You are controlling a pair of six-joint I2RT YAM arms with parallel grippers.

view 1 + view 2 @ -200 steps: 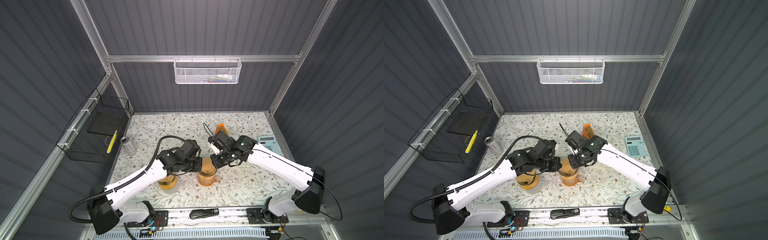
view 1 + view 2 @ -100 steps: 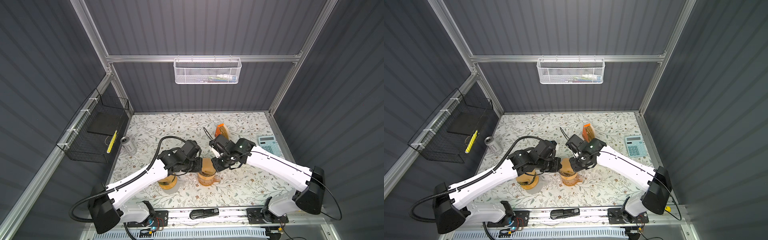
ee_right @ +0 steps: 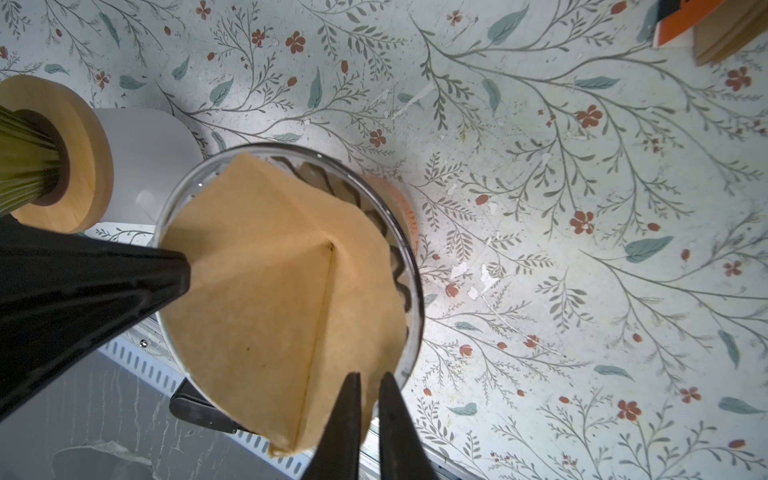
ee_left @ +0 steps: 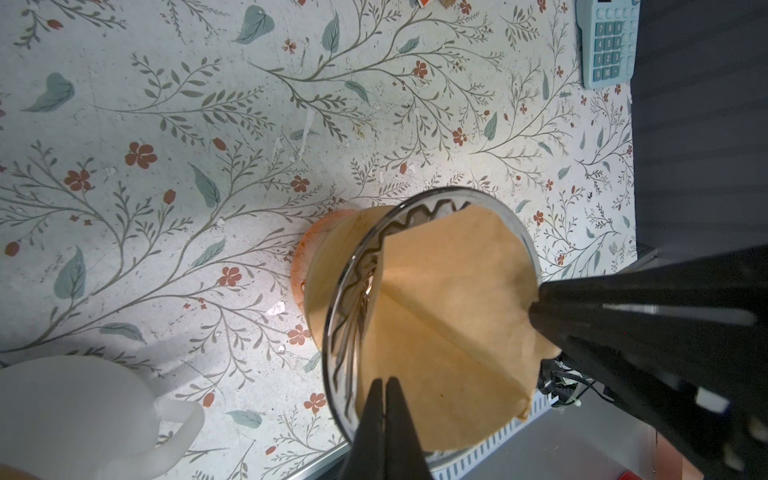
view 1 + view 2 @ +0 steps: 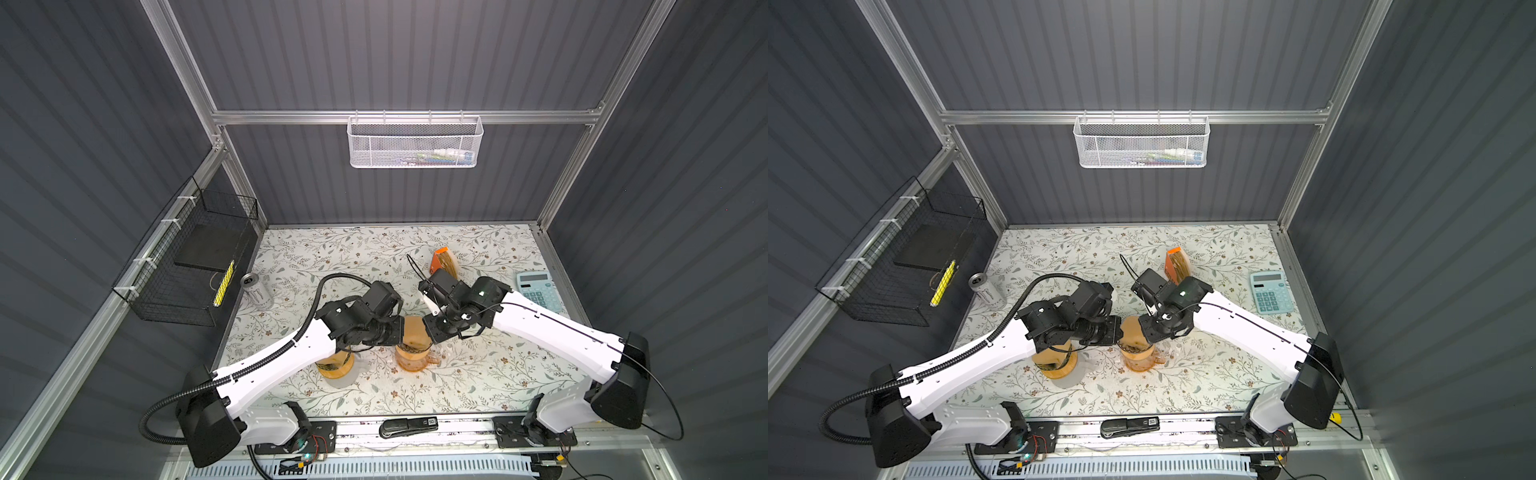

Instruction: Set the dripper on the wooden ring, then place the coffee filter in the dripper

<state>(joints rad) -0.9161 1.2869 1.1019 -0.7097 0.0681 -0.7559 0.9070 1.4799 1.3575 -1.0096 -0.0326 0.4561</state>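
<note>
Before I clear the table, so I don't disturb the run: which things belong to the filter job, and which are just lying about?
In the job: coffee filter, glass dripper under it, left gripper, pinching a filter edge, and right gripper, still part open at a filter edge.
Lying about: calculator, drink can, white jug, orange pack, stapler.

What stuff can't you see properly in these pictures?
Bottom of the dripper: covered by the coffee filter in both wrist views.
Things in the white mesh basket: too small behind the mesh in both top views.
The calculator: cut off by the left wrist view's edge.
The wooden stand: partly under the left arm in both top views.
</note>
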